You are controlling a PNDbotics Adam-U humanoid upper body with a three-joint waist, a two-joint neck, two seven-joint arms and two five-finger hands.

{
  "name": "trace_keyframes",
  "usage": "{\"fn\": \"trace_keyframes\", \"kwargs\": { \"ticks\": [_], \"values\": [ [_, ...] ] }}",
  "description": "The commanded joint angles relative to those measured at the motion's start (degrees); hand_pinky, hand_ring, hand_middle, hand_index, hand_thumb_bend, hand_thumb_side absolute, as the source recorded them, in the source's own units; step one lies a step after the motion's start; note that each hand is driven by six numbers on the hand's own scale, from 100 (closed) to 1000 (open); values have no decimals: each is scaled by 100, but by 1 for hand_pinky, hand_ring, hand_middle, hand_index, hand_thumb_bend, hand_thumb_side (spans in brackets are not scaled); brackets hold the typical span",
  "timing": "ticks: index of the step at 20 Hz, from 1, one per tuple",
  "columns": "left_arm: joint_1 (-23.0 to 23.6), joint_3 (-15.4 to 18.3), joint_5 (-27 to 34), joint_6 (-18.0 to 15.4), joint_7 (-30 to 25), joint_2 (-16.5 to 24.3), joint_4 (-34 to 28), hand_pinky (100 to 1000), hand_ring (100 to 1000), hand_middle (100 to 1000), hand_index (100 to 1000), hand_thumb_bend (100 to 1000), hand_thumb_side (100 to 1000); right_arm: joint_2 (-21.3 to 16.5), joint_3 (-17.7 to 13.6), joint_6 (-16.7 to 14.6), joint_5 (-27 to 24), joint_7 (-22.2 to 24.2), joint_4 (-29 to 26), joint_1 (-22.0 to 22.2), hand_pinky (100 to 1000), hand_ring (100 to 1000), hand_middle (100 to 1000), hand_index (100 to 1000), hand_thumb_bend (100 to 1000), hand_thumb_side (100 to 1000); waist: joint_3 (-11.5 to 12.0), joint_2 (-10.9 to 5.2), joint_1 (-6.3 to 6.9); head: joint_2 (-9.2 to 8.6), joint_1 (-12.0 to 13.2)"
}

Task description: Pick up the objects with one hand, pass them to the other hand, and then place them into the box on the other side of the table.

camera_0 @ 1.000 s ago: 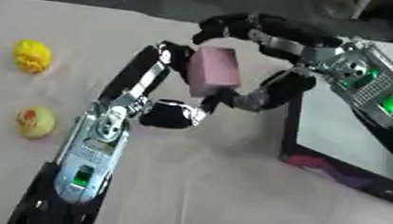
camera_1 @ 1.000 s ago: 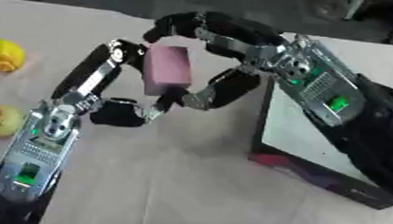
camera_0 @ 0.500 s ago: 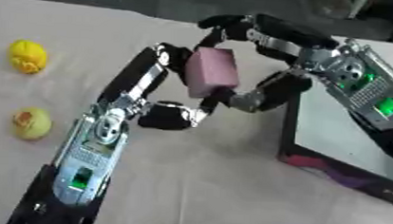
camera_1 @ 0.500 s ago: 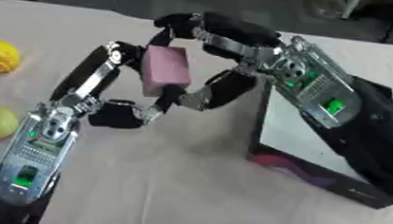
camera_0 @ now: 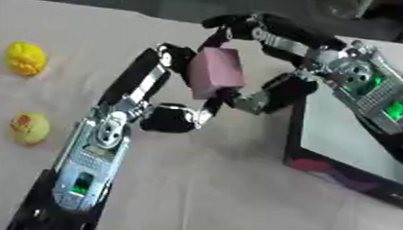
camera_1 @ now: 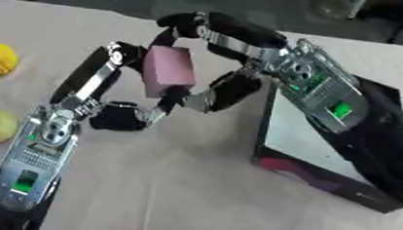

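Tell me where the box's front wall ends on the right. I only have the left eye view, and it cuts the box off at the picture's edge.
Observer: In the right eye view the box shows its whole front wall, which ends in a near right corner close to the picture's lower right.
Operator: And the box's right wall, can you see that too?
Observer: No. In that view the robot's black right arm lies across that side of the box and hides the wall.
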Motion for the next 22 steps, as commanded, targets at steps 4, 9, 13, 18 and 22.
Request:
{"fn": "trace_keyframes", "kwargs": {
  "ticks": [4,9,13,18,22],
  "values": [
    [-62,-32,-13,82,162,-105,-53,743,562,427,518,100,250,-103,-75,45,-188,-135,-44,-57,890,966,567,655,100,108,-17,12,-55,-49,4],
    [-60,-32,-170,213,257,-98,1,781,633,529,649,169,311,-117,-97,73,-282,-146,-44,-51,886,955,561,650,100,106,-28,1,-58,-32,-21],
    [-46,-31,-335,263,305,-104,29,816,706,605,745,270,367,-131,-121,95,-359,-160,-44,-46,887,954,558,647,100,100,-44,-11,-54,-18,-33],
    [-26,-32,-452,267,258,-103,81,826,730,626,768,359,392,-168,-167,100,-482,-206,-44,-36,887,953,557,646,100,100,-67,-22,-48,16,-63],
    [1,4,-514,260,246,-67,99,825,731,622,765,380,379,-242,-233,42,-525,-290,-44,23,886,943,552,642,100,100,-120,-48,-37,59,-100]
  ]
}}
